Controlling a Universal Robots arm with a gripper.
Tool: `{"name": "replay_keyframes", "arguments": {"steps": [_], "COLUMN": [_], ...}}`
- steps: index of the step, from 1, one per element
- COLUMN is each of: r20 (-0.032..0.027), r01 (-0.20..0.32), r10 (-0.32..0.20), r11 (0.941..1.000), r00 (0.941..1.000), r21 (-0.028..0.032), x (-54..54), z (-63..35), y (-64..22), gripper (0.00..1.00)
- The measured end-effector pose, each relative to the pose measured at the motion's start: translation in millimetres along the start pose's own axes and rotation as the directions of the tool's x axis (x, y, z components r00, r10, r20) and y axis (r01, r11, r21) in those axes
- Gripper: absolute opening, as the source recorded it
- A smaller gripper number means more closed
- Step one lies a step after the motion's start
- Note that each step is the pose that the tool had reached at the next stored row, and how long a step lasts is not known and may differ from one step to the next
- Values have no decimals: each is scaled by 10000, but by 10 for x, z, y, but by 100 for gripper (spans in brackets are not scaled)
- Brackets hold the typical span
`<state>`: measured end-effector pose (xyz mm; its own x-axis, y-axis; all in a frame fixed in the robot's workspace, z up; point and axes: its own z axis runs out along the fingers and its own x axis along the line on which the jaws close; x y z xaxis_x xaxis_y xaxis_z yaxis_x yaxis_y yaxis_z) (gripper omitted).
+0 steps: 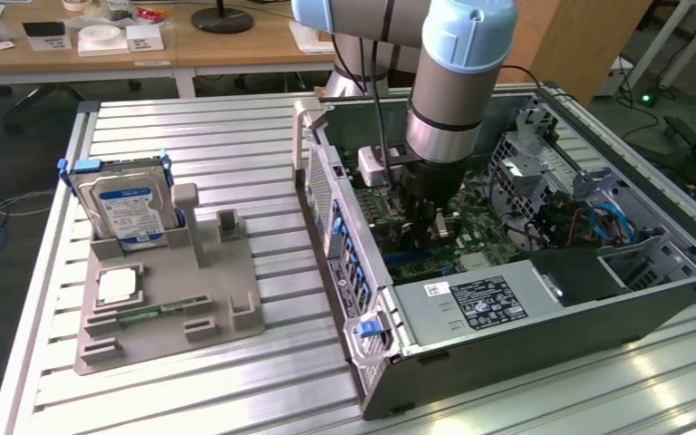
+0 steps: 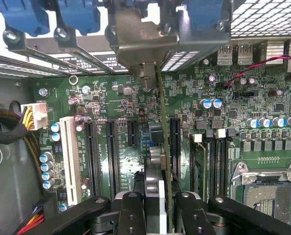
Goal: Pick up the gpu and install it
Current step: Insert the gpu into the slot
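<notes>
A: Motherboard (image 2: 135, 147), green and glossy, is filling the floor of the open grey metal computer case (image 1: 638, 299), with long black slots running across it and one white slot (image 2: 69, 159) beside them.

B: And the gpu (image 2: 164, 147)?

A: It is standing on edge, a thin dark card seen from the side, with its folded metal bracket (image 2: 135, 41) sitting up at the case's rear wall. The card's lower edge is sitting at the board between two black slots.

B: What is the gripper (image 2: 161, 208) doing?

A: Its black fingers (image 2: 131, 210) are standing only slightly apart, clamping the card between them. In the exterior view the arm is reaching straight down into the case, and the grey parts tray (image 1: 167, 299) is lying well off to that view's left, carrying the silver hard drive (image 1: 127, 210).
</notes>
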<state>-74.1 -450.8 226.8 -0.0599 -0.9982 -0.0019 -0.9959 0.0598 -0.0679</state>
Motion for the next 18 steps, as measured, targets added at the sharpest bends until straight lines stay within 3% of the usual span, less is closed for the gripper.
{"name": "replay_keyframes", "arguments": {"steps": [10, 18], "r20": [-3, -41], "r01": [-5, -3], "r10": [5, 3], "r11": [10000, 10000], "r00": [10000, 10000], "r21": [0, 2], "x": [18, 22], "z": [0, 1], "y": [8, -11], "gripper": [28, 28]}}
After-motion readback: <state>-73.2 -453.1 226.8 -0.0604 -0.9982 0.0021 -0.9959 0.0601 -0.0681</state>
